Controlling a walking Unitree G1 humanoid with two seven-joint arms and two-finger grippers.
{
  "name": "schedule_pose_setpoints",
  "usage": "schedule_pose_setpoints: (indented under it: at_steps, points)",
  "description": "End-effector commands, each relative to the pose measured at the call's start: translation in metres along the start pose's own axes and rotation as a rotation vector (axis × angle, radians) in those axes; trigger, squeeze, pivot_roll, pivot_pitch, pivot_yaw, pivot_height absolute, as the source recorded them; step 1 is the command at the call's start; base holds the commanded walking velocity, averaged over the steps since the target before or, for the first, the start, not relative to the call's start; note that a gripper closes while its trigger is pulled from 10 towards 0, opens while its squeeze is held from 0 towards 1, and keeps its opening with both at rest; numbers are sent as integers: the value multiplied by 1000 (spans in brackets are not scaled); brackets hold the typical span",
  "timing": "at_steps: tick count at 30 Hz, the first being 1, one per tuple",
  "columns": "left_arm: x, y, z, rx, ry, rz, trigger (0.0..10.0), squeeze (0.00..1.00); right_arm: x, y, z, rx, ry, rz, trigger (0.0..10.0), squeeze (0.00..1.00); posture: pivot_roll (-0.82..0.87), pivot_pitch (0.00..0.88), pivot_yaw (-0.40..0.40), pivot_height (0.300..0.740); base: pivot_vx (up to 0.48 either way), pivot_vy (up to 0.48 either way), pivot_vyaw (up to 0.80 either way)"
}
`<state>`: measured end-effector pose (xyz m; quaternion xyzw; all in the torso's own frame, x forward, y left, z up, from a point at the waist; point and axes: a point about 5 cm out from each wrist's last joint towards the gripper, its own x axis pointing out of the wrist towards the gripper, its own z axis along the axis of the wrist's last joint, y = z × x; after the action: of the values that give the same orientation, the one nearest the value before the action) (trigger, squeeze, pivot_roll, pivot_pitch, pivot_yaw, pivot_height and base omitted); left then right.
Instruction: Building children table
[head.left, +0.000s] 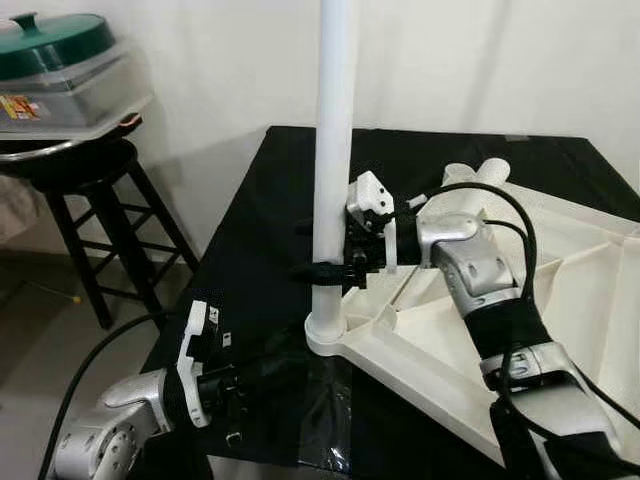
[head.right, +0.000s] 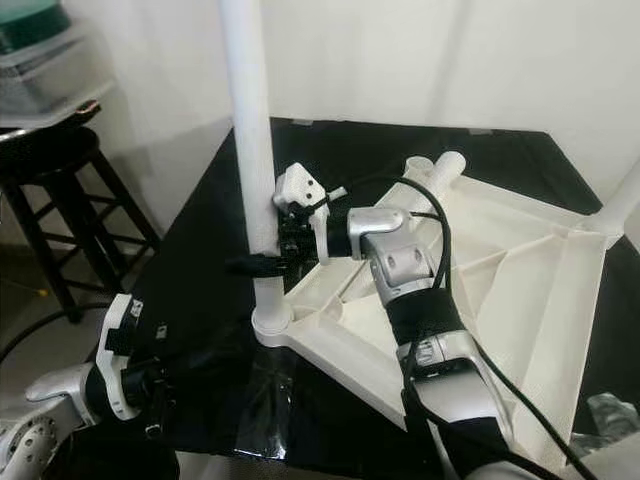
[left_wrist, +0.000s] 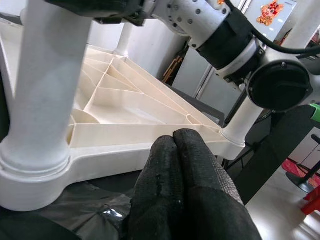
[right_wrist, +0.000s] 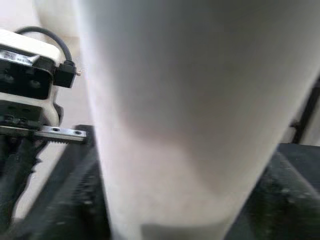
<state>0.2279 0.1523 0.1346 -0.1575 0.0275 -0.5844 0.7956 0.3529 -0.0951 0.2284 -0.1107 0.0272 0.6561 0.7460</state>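
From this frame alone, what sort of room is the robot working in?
Probably a room in a home: a black wooden stool carrying a lidded food container stands by a plain white wall, beside the black-covered table.

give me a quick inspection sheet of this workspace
surface: black sheet over the work area, wrinkled and shiny at the near edge
job's things: white tabletop lying underside up, ribs showing; one white leg upright in its near corner socket; another leg stands at the far right corner
clutter: crumpled clear plastic on the sheet at the near right
grippers: right gripper closed around the leg just above the socket; left gripper shut, empty, raised by the near corner of the tabletop
cables: black cables looping along the right arm; one by the left arm
surroundings: black stool at left holding a lidded container; white wall behind
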Motion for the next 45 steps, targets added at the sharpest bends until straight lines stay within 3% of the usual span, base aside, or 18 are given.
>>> schedule_pose_setpoints:
  at_steps: [1,9,14,15,16,17,18,19,20,22,30,31,36,38,40,43,44,45]
  points:
    - [-1,0,-2,0,13,12,10000,0,0,-4,7,-8,-23,42,0,0,-13,0,-6,740,0,0,0]
    - [-2,-1,-1,-2,14,12,10000,0,-3,-7,1,19,-15,54,0,0,-14,0,-2,740,0,0,0]
    - [-2,-2,-1,-4,12,10,10000,0,-8,-4,-15,50,5,-30,0,0,-28,0,-2,740,0,0,0]
    - [-3,-2,0,-4,10,10,10000,0,-9,1,-32,95,46,-125,0,0,-34,0,-3,740,0,0,0]
    - [-6,-2,1,-4,10,10,10000,0,-1,12,-54,179,109,-329,0,0,-39,11,-7,740,0,0,0]
    - [-6,-2,1,-4,10,10,10000,0,-1,12,-54,179,109,-329,0,0,-39,11,-7,740,0,0,0]
    - [-8,-2,3,-4,10,10,10000,0,11,37,-75,188,201,-580,0,0,-40,27,-3,740,0,0,0]
    - [-8,-2,3,-4,10,10,10000,0,11,37,-75,188,201,-580,0,0,-40,27,-3,740,0,0,0]
    - [-9,-1,3,-4,12,11,10000,0,24,64,-82,262,207,-726,0,0,-44,30,9,740,0,0,0]
    - [-10,0,3,-6,16,10,10000,0,31,71,-73,209,209,-786,0,0,-67,13,25,740,0,0,0]
    - [-8,3,3,-6,17,11,10000,0,43,63,-64,146,211,-698,0,0,-50,2,6,740,0,0,0]
    - [-9,3,3,1,4,25,10000,0,43,54,-57,158,179,-645,10000,1000,-48,0,5,740,0,0,0]
    - [-8,3,2,2,5,26,10000,0,41,47,-44,198,90,-579,10000,1000,-45,0,6,740,0,0,0]
    - [-7,3,2,1,9,22,10000,0,36,41,-32,173,23,-503,10000,1000,-48,0,6,740,0,0,0]
    - [-6,3,1,-2,12,16,10000,0,17,27,-13,102,-59,-359,10000,1000,-49,0,6,740,0,0,0]
    - [-6,3,1,-2,12,15,10000,0,10,23,-8,62,-76,-291,10000,945,-48,0,6,740,0,0,0]
    - [-5,3,1,-2,11,14,10000,0,4,19,-8,66,-78,-222,10000,82,-44,0,6,740,0,0,0]
    - [-5,3,1,-2,11,14,10000,0,4,19,-8,66,-78,-222,10000,82,-44,0,6,740,0,0,0]
